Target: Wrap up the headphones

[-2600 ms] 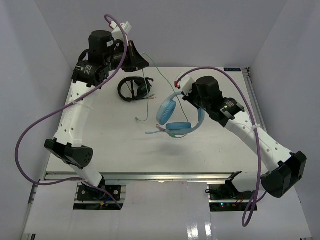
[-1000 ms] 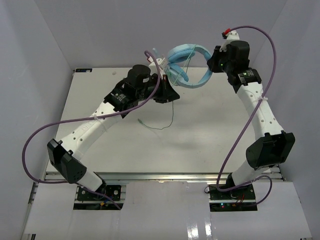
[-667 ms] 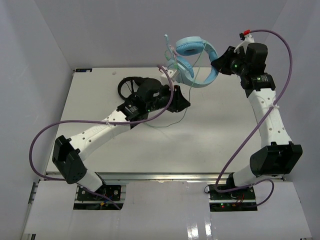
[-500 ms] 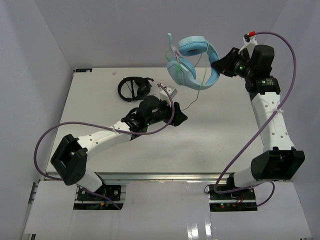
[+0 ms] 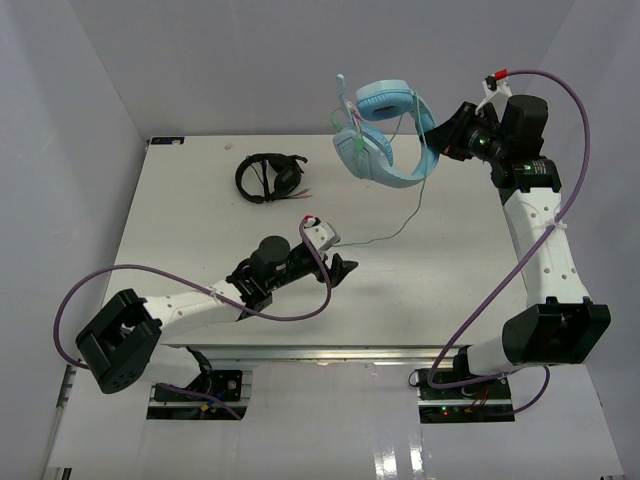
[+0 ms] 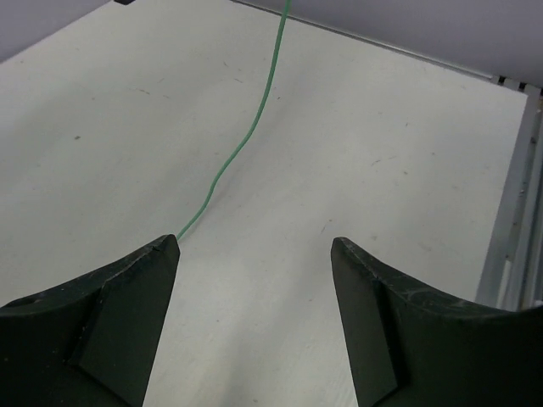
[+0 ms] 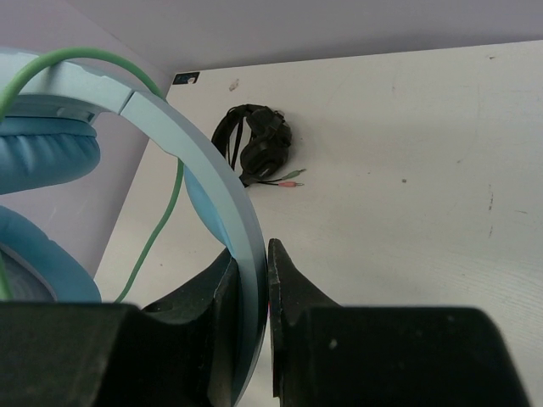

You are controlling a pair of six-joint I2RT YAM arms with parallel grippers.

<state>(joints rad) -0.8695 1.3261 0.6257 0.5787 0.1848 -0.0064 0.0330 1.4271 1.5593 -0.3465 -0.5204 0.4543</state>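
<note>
**Headphones held up by the band, cable loose below**

The right gripper is clenched on the light blue band, which is pinched edge-on between its two dark fingers. The cups hang out to the left of that grip. The set is in the air over the far right of the table, in front of the back wall and touching nothing else.

The left gripper stands with its jaws spread wide and nothing between them. It sits well above the near middle of the table, pointing toward the far right. The thin green cable drops from the cups, bends near the tabletop and trails toward this gripper. In the left wrist view it runs up to the tip of one finger and passes out of sight there, beside the finger and not in the gap.

One strand of cable already lies over the top of the band near the cups, so the wrapping looks begun but far from finished, since most of the cable hangs free. This looks like a pause between winds.

The next move probably calls for the left gripper to close on the slack strand beside it and carry it up and round the band. Meanwhile the right arm would need to hold the band firm. The strand is thin and could slip past the finger.

A smaller black pair lies at the far left, well apart.
</note>
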